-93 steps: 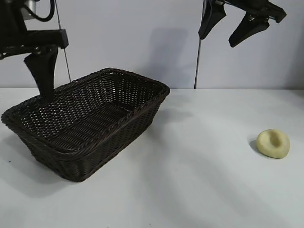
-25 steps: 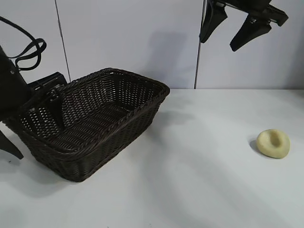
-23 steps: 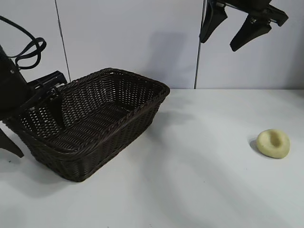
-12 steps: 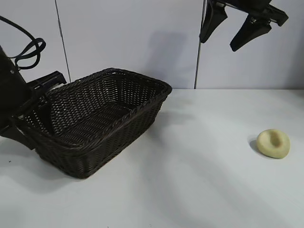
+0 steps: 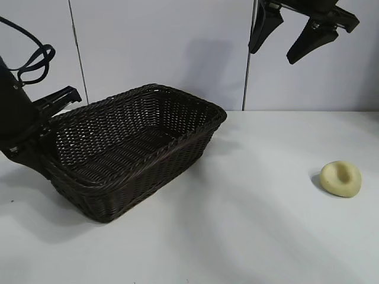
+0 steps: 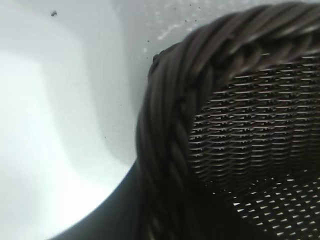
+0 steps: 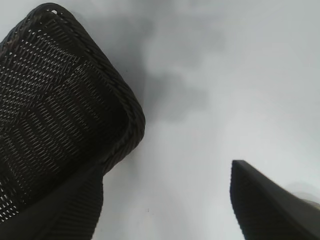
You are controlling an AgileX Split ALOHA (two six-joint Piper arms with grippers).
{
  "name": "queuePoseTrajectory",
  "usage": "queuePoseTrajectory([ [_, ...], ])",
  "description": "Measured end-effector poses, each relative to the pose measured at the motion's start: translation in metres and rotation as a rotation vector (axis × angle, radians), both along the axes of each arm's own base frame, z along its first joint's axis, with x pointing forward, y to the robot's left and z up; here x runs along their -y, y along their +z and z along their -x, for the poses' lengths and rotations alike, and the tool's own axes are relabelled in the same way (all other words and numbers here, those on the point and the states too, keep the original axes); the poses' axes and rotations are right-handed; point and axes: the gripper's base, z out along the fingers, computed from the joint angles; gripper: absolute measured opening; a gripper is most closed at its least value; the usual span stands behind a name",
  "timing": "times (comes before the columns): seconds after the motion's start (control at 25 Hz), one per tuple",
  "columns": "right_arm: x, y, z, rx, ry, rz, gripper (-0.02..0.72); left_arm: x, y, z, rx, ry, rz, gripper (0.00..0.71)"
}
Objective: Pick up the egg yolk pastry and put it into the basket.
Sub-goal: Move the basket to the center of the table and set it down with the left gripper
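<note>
The egg yolk pastry (image 5: 340, 178), a pale yellow lump with a dimpled top, lies on the white table at the right. The dark brown wicker basket (image 5: 136, 148) stands at the left, far from the pastry. My left gripper (image 5: 46, 155) is shut on the braided rim at the basket's left end; in the left wrist view the rim (image 6: 165, 145) runs between my jaws. My right gripper (image 5: 273, 50) hangs open and empty, high above the table between basket and pastry. In the right wrist view it (image 7: 165, 200) looks down on the basket's right corner (image 7: 50, 100).
The white table (image 5: 237, 225) stretches bare between the basket and the pastry. A pale panelled wall (image 5: 166, 47) with a vertical seam stands behind the table. A black cable loops off the left arm (image 5: 32, 62).
The left gripper came down and closed on the basket's left rim, and the basket has slid to the right toward the pastry. The right gripper and the pastry have not moved.
</note>
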Motion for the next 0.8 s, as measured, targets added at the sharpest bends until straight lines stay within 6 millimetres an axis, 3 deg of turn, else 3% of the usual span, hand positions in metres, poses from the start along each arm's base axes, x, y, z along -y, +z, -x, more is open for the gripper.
queuePoseTrajectory([
  [0.16, 0.0, 0.0, 0.0, 0.0, 0.0, 0.0, 0.519, -0.007, 0.013, -0.005, 0.008, -0.077, 0.015, 0.097],
  [0.44, 0.0, 0.0, 0.0, 0.0, 0.0, 0.0, 0.519, -0.031, 0.017, -0.009, 0.017, -0.202, 0.083, 0.097],
  [0.68, 0.0, 0.0, 0.0, 0.0, 0.0, 0.0, 0.519, -0.03, 0.022, -0.01, 0.039, -0.401, 0.093, 0.097],
  [0.8, 0.0, 0.0, 0.0, 0.0, 0.0, 0.0, 0.519, -0.027, 0.031, -0.019, 0.057, -0.502, 0.095, 0.097],
])
